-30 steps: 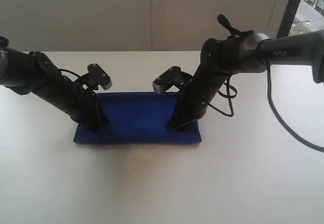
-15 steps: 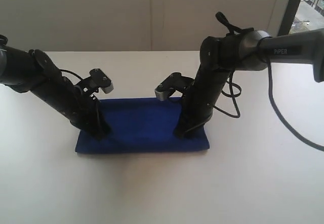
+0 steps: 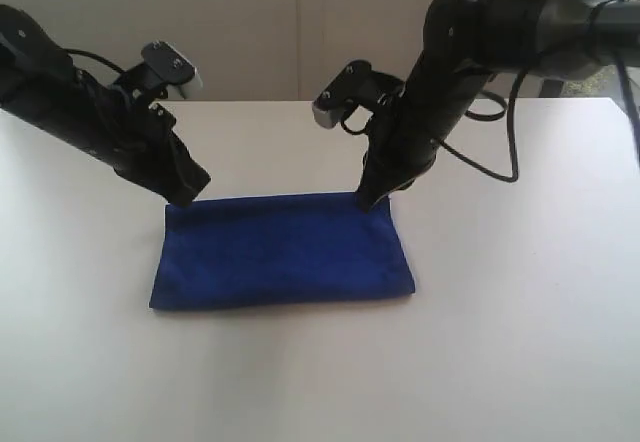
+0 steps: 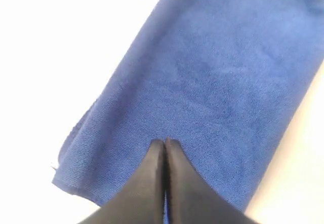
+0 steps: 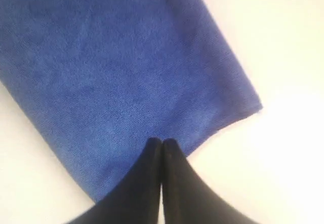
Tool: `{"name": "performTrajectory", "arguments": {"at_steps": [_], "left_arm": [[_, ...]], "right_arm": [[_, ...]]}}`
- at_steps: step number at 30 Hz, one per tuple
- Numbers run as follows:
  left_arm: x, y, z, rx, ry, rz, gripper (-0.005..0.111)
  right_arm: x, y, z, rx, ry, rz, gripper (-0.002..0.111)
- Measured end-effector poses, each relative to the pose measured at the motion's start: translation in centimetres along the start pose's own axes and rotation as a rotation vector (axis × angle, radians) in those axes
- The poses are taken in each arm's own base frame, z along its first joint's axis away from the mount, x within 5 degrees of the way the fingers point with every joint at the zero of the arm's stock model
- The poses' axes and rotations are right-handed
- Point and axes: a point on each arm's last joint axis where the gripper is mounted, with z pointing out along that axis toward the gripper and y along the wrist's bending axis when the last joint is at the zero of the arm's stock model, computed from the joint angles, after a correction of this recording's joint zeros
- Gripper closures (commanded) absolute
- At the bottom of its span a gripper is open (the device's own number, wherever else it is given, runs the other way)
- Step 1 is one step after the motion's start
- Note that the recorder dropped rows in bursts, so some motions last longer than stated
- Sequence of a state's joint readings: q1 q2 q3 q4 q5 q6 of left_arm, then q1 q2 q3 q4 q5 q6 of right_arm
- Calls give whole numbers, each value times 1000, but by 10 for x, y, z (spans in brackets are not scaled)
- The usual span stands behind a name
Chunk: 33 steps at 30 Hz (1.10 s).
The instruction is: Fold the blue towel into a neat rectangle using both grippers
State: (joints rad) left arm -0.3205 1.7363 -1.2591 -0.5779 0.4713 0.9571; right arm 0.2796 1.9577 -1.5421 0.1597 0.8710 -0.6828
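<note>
Towel folded flat, both grippers empty above its far edge.
White table (image 3: pixel 500 362); blue towel (image 3: pixel 280 250) lies mid-table as a rectangle, right edge slightly slanted. Left gripper (image 3: pixel 185 194) and right gripper (image 3: pixel 368 200) clenched on nothing, over far corners. Likely between folds; next needs jaws opened, corners pinched for another fold.

A plain white, smooth-topped table (image 3: pixel 320 382) carries 1 thing: a deep royal-blue terry cloth towel (image 3: pixel 280 252). The towel lies flat on the table as a wide rectangle, its 2 long sides running across the exterior view. Bare white table shows on all 4 sides of the towel, the broadest stretch on the near side of it. A faint shadow lies on the table along the towel's near edge.
</note>
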Motion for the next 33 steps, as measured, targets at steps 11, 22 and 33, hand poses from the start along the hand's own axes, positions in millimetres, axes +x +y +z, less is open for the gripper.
{"name": "performTrajectory", "arguments": {"at_steps": [11, 22, 33], "left_arm": [[-12, -3, -26, -57, -68, 21, 107], [-14, 0, -26, -89, -85, 21, 107], [-14, 0, -27, -97, -90, 20, 107]], "right_arm": [[-6, 3, -50, 59, -94, 9, 108], [-7, 3, -50, 63, -98, 13, 108], [-7, 3, -50, 61, -99, 39, 108]]}}
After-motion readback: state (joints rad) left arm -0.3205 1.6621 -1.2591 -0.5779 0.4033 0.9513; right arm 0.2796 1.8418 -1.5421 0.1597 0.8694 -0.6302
